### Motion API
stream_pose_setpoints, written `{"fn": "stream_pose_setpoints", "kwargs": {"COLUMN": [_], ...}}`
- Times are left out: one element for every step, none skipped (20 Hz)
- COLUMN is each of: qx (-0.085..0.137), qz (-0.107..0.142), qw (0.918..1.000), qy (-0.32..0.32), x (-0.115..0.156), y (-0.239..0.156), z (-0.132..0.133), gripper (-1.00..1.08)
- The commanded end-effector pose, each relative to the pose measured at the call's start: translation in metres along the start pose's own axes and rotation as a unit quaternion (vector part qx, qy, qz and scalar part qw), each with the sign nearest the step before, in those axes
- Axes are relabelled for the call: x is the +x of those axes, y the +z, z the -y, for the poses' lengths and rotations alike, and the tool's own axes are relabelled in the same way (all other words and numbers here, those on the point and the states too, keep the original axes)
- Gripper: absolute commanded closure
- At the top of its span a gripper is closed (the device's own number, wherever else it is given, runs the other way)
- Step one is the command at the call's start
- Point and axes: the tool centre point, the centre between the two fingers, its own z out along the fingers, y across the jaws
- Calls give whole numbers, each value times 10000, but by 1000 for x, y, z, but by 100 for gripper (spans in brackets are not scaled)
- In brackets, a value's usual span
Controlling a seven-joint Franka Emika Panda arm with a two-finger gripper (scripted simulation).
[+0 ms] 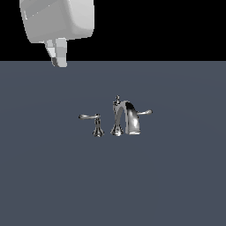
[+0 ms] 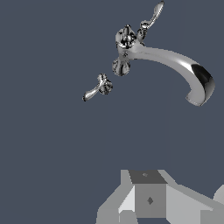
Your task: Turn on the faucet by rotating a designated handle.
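Observation:
The chrome faucet (image 1: 128,117) stands mid-floor with its arched spout, knob-topped post and a lever sticking out toward the exterior view's right. The handle (image 1: 89,117) is a slim, nearly level lever on its own small pedestal, on the exterior view's left of the spout. My gripper (image 1: 57,61) hangs high at the upper left, far from the handle and touching nothing. Its fingers sit side by side with no gap showing. The wrist view shows the handle (image 2: 97,89) beside the faucet (image 2: 175,61), with my gripper (image 2: 148,176) at the frame's edge.
A flat dark blue-grey floor (image 1: 176,185) carries the faucet set. The second lever (image 1: 145,113) has its base hidden behind the spout. Nothing else stands in view.

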Motion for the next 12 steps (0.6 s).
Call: {"fn": "stream_pose_setpoints", "kwargs": {"qx": [6, 7, 7, 7, 7, 7, 6, 6, 6, 5, 4, 3], "qz": [8, 11, 14, 16, 19, 21, 23, 26, 27, 29, 31, 32], "qw": [9997, 9994, 9990, 9986, 9981, 9975, 9968, 9961, 9953, 9944, 9935, 9925], "qy": [251, 346, 439, 531, 621, 711, 799, 886, 971, 1056, 1140, 1223], "x": [5, 7, 9, 11, 13, 16, 18, 20, 23, 25, 28, 30], "y": [14, 19, 24, 30, 35, 40, 45, 49, 54, 59, 64, 68], "z": [10, 14, 18, 21, 25, 28, 32, 35, 38, 41, 44, 47], "gripper": [108, 108, 108, 108, 108, 108, 108, 108, 108, 108, 108, 108]}}
